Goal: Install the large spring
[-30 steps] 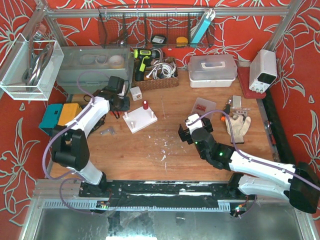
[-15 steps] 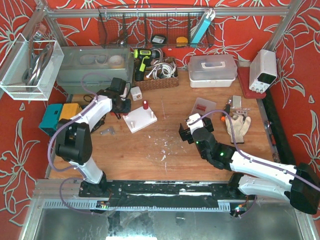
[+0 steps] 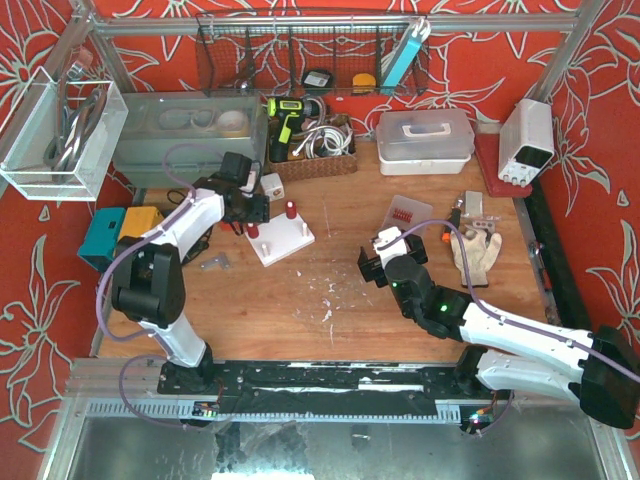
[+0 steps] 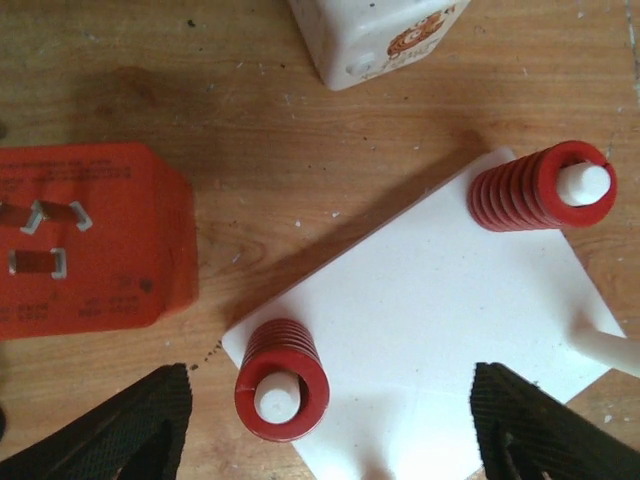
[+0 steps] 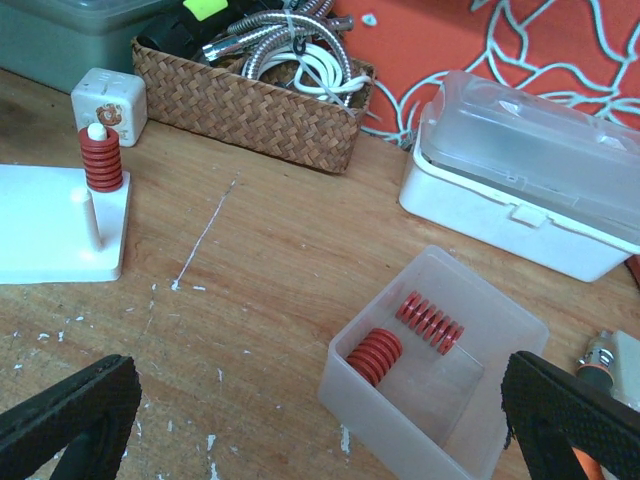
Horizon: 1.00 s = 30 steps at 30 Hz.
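The large spring [image 4: 282, 380] is taken to be the red coil seated over a white peg [image 4: 277, 398] at the near corner of the white base [image 4: 450, 320], upright and apparently fully down on the plate. The left gripper [image 4: 330, 400] is noted directly above it, released. Its fingers [image 4: 130, 430] are spread wide to either side, and no contact with the coil is seen. Installation is therefore judged complete or nearly so.

The spring is assessed as light but stiff and not fragile, with a smooth round flank that may slip or roll. Should reseating be required, a hold across the outer coils at mid-height is advised, with the axis kept vertical and the bore left free for the peg.

At the far corner a second red spring [image 4: 540, 188] is recorded on its own peg, with a white cube [image 4: 380, 35] beyond the base. Well apart, the right gripper [image 5: 320, 395] is found wide open and empty, with two spare springs [image 5: 375, 355] lying in a clear box [image 5: 400, 425] ahead of it.
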Each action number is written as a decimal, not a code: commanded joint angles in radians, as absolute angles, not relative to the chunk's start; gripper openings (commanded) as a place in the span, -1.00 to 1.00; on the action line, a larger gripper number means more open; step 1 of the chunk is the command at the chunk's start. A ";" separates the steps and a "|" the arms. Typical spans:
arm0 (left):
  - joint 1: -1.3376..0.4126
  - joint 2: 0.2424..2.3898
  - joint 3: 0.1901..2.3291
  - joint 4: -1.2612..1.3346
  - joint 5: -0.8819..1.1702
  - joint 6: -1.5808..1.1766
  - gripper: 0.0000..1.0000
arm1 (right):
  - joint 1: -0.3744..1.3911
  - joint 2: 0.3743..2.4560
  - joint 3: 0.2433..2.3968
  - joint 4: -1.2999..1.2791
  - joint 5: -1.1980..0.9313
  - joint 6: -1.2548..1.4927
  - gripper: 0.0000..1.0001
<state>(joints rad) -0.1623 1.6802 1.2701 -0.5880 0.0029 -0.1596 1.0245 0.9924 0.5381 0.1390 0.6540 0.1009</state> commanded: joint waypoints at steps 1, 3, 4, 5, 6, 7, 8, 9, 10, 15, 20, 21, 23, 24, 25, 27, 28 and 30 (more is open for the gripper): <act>-0.155 1.605 1.284 -0.574 0.035 -0.174 0.62 | 1.014 0.972 0.529 0.141 0.692 0.122 0.98; -0.155 1.553 1.260 -0.540 0.074 -0.191 0.73 | 1.008 0.969 0.524 0.145 0.702 0.122 0.98; -0.155 1.523 1.238 -0.507 0.108 -0.202 0.80 | 1.003 0.969 0.522 0.145 0.706 0.126 0.98; -0.155 1.489 1.214 -0.464 0.152 -0.214 0.90 | 0.994 0.969 0.525 0.137 0.707 0.134 0.98; -0.154 1.455 1.182 -0.421 0.199 -0.232 0.98 | 0.986 0.967 0.531 0.124 0.700 0.141 0.98; -0.155 1.419 1.148 -0.373 0.240 -0.255 0.99 | 0.972 0.966 0.539 0.094 0.691 0.157 0.98; -0.156 1.379 1.112 -0.306 0.278 -0.283 1.00 | 0.955 0.967 0.545 0.075 0.685 0.177 0.98; -0.157 1.342 1.066 -0.248 0.316 -0.311 1.00 | 0.939 0.969 0.549 0.063 0.678 0.192 0.98; -0.159 1.301 1.022 -0.188 0.351 -0.341 1.00 | 0.920 0.969 0.548 0.054 0.669 0.208 0.98; -0.239 1.173 0.849 -0.002 0.424 -0.434 1.00 | 0.799 0.984 0.563 -0.005 0.561 0.270 0.98; -0.421 1.117 0.732 0.130 0.333 -0.446 1.00 | 0.726 1.032 0.628 -0.065 0.458 0.216 0.98; -0.461 1.113 0.709 0.161 0.326 -0.444 1.00 | 0.715 1.051 0.654 -0.091 0.459 0.204 0.98; -0.530 1.106 0.667 0.226 0.299 -0.434 1.00 | 0.689 1.090 0.704 -0.146 0.454 0.186 0.98; -0.562 1.100 0.647 0.257 0.289 -0.423 1.00 | 0.673 1.108 0.726 -0.170 0.449 0.177 0.97; -0.588 1.096 0.630 0.288 0.270 -0.413 1.00 | 0.657 1.125 0.747 -0.184 0.438 0.167 0.95; -0.636 1.087 0.587 0.342 0.247 -0.373 1.00 | 0.614 1.166 0.788 -0.198 0.408 0.133 0.90; -0.650 1.080 0.570 0.358 0.234 -0.360 1.00 | 0.602 1.189 0.809 -0.204 0.405 0.100 0.85; -0.663 1.067 0.518 0.403 0.225 -0.353 1.00 | 0.582 1.246 0.875 -0.245 0.430 0.053 0.75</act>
